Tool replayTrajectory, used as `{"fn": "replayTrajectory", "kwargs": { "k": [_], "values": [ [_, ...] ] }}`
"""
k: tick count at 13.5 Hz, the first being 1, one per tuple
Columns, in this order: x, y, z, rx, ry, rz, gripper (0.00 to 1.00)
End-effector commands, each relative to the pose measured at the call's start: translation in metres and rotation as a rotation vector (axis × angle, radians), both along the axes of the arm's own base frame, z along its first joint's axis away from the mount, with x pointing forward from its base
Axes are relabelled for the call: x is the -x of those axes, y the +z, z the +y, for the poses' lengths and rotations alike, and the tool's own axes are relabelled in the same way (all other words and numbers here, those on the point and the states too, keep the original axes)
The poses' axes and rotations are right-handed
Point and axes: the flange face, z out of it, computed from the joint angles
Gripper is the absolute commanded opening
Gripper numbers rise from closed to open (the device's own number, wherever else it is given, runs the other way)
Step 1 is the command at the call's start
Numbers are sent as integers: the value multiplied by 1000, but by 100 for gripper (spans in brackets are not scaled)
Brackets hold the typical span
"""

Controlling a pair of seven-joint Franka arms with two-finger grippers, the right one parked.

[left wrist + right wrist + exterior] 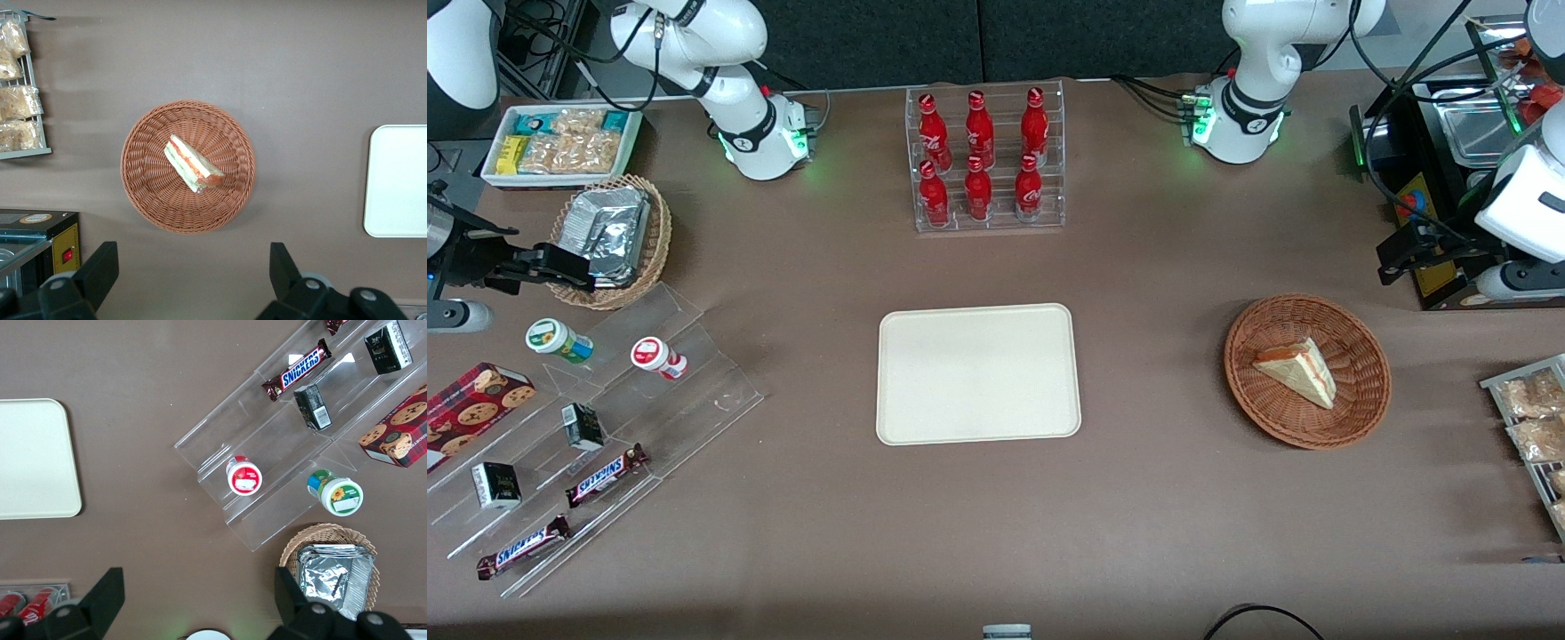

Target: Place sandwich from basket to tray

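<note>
The sandwich (1296,369), a pale bread wedge with red and green filling at its edge, lies inside the round reddish-brown basket (1360,411) toward the working arm's end of the table. The cream-white tray (978,373) sits flat at the table's middle with nothing on it. My left gripper (1392,258) hangs above the table, farther from the front camera than the basket and apart from it. In the left wrist view the gripper (192,267) is open with bare table between its fingers, and the sandwich (193,165), the basket (143,193) and part of the tray (400,180) show below it.
A clear rack of red bottles (985,160) stands farther from the front camera than the tray. A black machine (1432,178) and a wire rack of snack packets (1529,427) flank the basket. Acrylic steps with snacks (605,418) and a tan basket with foil (614,236) lie toward the parked arm's end.
</note>
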Motion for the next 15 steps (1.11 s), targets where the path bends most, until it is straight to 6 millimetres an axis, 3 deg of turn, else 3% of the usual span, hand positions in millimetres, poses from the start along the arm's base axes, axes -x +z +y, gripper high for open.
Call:
{"fn": "replayTrajectory", "kwargs": {
  "k": [1,5,7,11,15],
  "values": [
    [1,5,-3,9,-20,5,100],
    [-4,-6,1,10,24,23,100],
    [-13,-25,4,15,230,47,100],
    [-44,-106,-8,5,665,58,100],
    [-41,-192,-5,-27,769,86,100]
  ]
}}
